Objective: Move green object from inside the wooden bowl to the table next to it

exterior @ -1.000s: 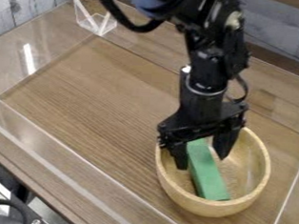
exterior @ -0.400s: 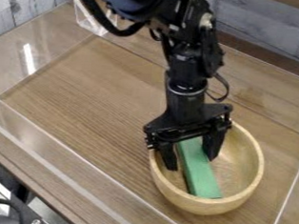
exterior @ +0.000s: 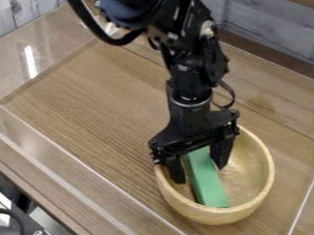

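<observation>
The black arm (exterior: 162, 28) is extended downward from the top of the view, its upper part slanted and its lower part held nearly upright. Cables (exterior: 96, 24) are looped out beside the upper segments, and a thinner loop is formed at the wrist (exterior: 192, 70). The gripper (exterior: 194, 164) is pointed downward at the lower end of the arm, with its jaws spread wide. Its linkages are splayed to both sides, and its two dark fingers (exterior: 177, 167) are held apart, the tips directed down.
</observation>
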`<state>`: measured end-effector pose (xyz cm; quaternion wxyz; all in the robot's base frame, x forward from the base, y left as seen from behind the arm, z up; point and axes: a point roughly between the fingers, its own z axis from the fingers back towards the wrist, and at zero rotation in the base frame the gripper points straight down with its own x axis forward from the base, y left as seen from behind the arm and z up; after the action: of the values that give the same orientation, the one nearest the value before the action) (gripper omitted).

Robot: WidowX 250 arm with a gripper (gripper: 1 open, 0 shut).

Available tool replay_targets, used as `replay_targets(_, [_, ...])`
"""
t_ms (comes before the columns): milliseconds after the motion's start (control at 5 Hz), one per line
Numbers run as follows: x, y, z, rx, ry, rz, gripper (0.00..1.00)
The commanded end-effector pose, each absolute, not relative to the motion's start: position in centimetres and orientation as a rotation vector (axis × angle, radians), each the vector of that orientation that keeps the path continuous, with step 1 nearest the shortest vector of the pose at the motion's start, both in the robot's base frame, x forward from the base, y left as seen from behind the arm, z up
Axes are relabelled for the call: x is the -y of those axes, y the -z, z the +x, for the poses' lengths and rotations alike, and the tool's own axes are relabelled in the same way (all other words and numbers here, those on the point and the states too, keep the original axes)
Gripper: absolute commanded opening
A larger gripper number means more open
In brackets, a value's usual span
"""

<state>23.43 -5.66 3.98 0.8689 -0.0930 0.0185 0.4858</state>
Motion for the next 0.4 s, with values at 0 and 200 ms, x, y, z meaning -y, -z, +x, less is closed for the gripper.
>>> replay_targets(0, [6.48, -4.86, 23.92, -0.009, -0.927, -0.228, 1.00])
replay_targets(200, [7.13, -4.88, 23.90, -0.014, -0.842, -0.237, 0.00])
